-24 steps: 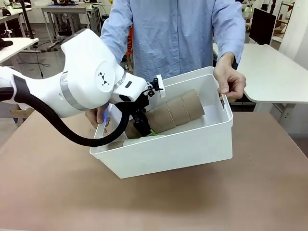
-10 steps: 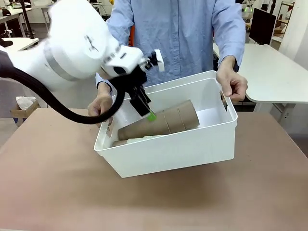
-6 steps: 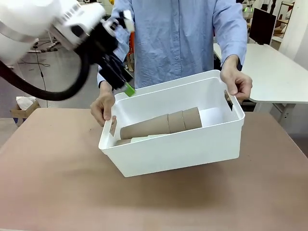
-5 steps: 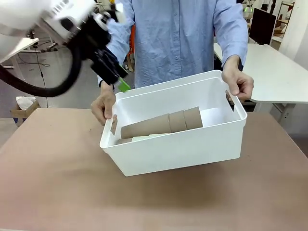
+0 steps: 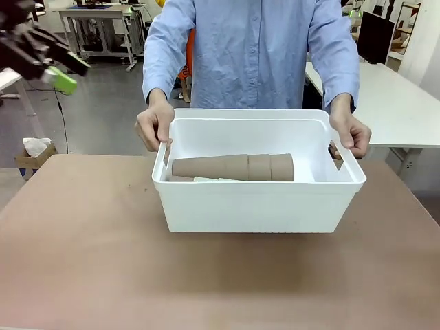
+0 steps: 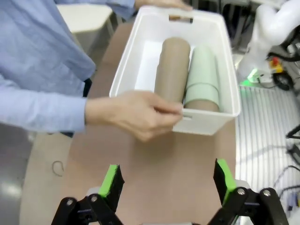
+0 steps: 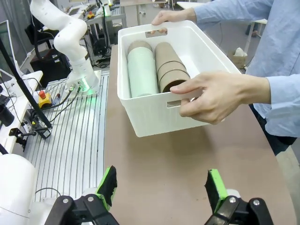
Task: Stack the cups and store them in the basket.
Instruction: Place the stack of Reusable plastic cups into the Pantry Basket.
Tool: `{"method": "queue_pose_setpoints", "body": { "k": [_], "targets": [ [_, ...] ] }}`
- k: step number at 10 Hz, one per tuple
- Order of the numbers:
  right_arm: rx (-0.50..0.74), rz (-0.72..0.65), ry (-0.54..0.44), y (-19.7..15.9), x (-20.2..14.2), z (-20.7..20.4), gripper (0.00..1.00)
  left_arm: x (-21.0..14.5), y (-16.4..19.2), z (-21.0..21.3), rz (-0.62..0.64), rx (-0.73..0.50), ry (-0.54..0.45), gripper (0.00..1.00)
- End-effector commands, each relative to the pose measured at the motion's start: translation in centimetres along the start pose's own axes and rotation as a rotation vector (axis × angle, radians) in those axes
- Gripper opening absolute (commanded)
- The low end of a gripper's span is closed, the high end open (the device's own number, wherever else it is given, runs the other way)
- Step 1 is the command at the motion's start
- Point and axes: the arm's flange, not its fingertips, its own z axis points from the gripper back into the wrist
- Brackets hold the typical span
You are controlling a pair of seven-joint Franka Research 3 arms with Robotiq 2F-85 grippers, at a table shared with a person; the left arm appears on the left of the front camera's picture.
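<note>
**Cups lie flat in the bin, both grippers far off and empty**

Cups are already inside the big white plastic basket [image 5: 261, 206]. A stack of tall tan-brown cups [image 5: 234, 167] lies on its side, its long way running along the long way of the basket. Just beside it lies a stack of pale mint green cups [image 6: 202, 77], pointing the same way. In the left wrist view the two stacks lie side by side and look as if they touch.

The basket is in the air above the brown desk [image 5: 89, 261]. A person in a blue shirt [image 5: 251, 48] holds it at both short ends, one hand [image 5: 155, 127] on one end and the other hand [image 5: 350, 134] on the other end.

The left gripper [image 5: 58, 72] is high up at the far left of the front view, well apart from the basket. Its green pads [image 6: 112, 180] stand wide apart with nothing between them. From it, the basket lies ahead, short end first, with the person's hand in between.

The right gripper [image 7: 159, 187] is wide open too and holds nothing. It faces the other short end, also behind a hand.

The storing looks done. Neither gripper is nearer than the person's hands.
</note>
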Motion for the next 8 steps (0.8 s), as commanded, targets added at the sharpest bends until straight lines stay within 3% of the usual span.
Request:
{"method": "queue_pose_setpoints", "body": {
  "k": [1, 4, 8],
  "targets": [
    [-0.001, 0.024, -0.021, 0.1, -0.1, 0.0, 1.0, -2.6, -0.3, 1.7, -0.02, -0.021, -0.019, 1.0],
    [-0.001, 0.024, -0.021, 0.1, -0.1, 0.0, 1.0, -5.0, -0.1, 3.8, -0.024, 0.044, -0.044, 1.0],
    [-0.001, 0.024, -0.021, 0.1, -0.1, 0.0, 1.0, -4.1, -0.3, 3.7, 0.003, -0.003, -0.028, 1.0]
  ]
}}
